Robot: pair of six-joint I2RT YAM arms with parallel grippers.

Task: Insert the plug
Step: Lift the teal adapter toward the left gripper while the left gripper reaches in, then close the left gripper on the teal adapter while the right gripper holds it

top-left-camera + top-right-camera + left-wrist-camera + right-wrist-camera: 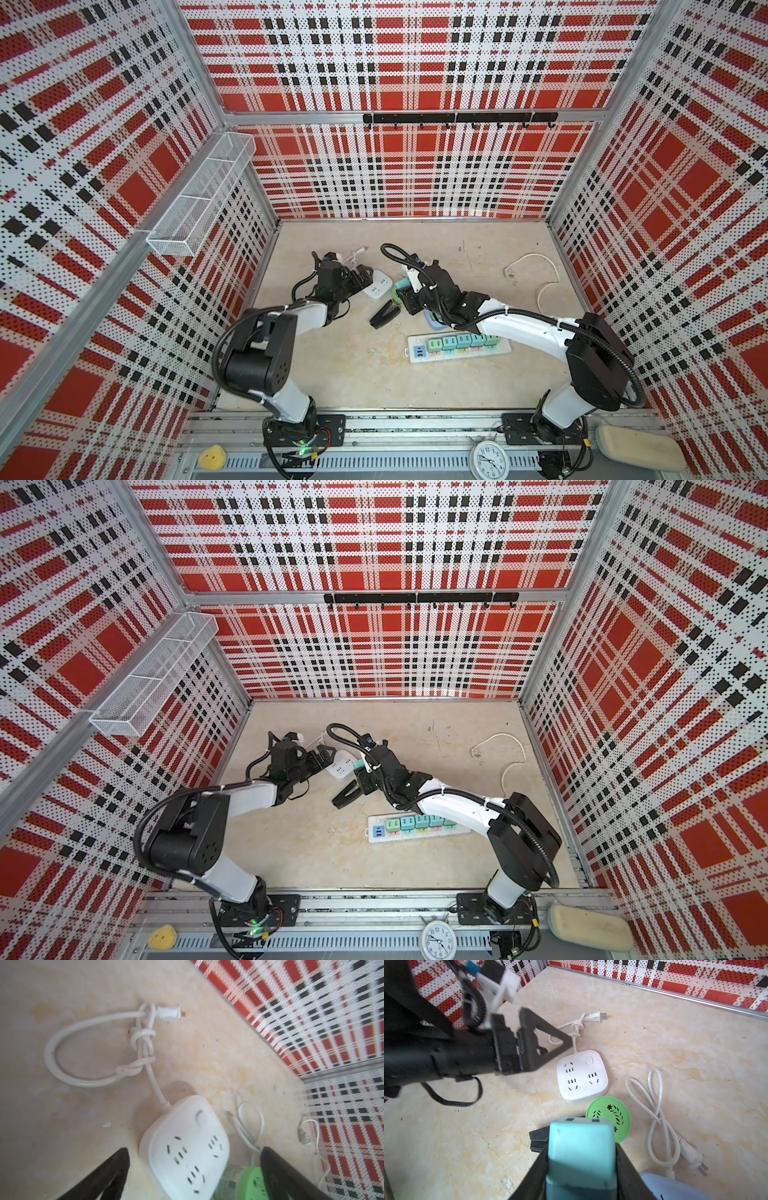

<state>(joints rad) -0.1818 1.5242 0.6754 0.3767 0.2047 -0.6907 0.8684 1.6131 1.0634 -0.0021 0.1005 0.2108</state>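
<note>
Found plug point(581, 1138), a teal block, pinched by right gripper point(581, 1148), one black finger pressed to each side; fingers point(627, 1167) closed tight on it. Caught a teal edge of it in both top views, just right of socket point(377, 286) and apart from it. Not yet inserted.

Logged socket as a white square block with rounded corners, flat on tabletop point(353, 374), slots facing up, a round button near one corner. Traced its cord point(143, 1036), white and knotted, out to a two-pin end lying toward the back wall.

Noted left gripper point(194, 1148) with fingers spread wide and holding nothing. Placed it on the left side of socket in both top views, tips near the cord end. Could not tell whether it touched socket.

Marked a green disc point(608, 1114) with leaf cut-outs just beside socket, on the side nearer plug. Saw a looped white cable point(658, 1118) with its own pins lying to the disc's far side, apart from it. Glimpsed a black piece point(384, 313) on tabletop between the two arms, and a pale blue thing point(675, 1188) at the edge of the right wrist view, too cropped to name.

Recorded a long white strip point(457, 356) nearer the front, partly under the right arm, with a row of teal and green blocks point(449, 342) seated in it.
</note>
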